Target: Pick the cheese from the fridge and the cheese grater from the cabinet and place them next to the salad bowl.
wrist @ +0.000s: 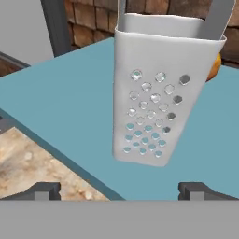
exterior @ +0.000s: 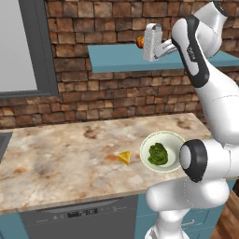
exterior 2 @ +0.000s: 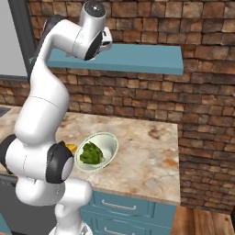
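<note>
Left base view: white arm with dark joints is rising from the lower right and reaching up toward the long flat teal shelf board (exterior: 116, 58) on the brick wall. Speckled beige stone bench (exterior: 60, 154) is sitting below it, over teal cupboards and a grey dishwasher front (exterior: 79, 217). Round pale cream bowl of green leafy salad (exterior: 161, 151) is resting on the bench near its front edge, partly behind the arm's dark elbow joint. Tall tapered silvery metal box grater (exterior: 151, 42) with perforated faces is standing upright on the shelf board, with a small red-orange round fruit (exterior: 140, 42) just behind it on the left. Small yellow-orange cheese wedge (exterior: 124, 157) is lying on the bench just left of the salad bowl, apart from it.

Hand view: end effector (wrist: 120, 189) is hovering in front of the grater (wrist: 158, 93), fingers (wrist: 44, 190) spread wide, one tip on each side, not touching it and gripping nothing. Grater is sitting near the shelf's front edge.

Right base view: salad bowl (exterior 2: 96, 151) is showing beside the arm, a sliver of the cheese (exterior 2: 70, 147) peeking out left of it.
</note>
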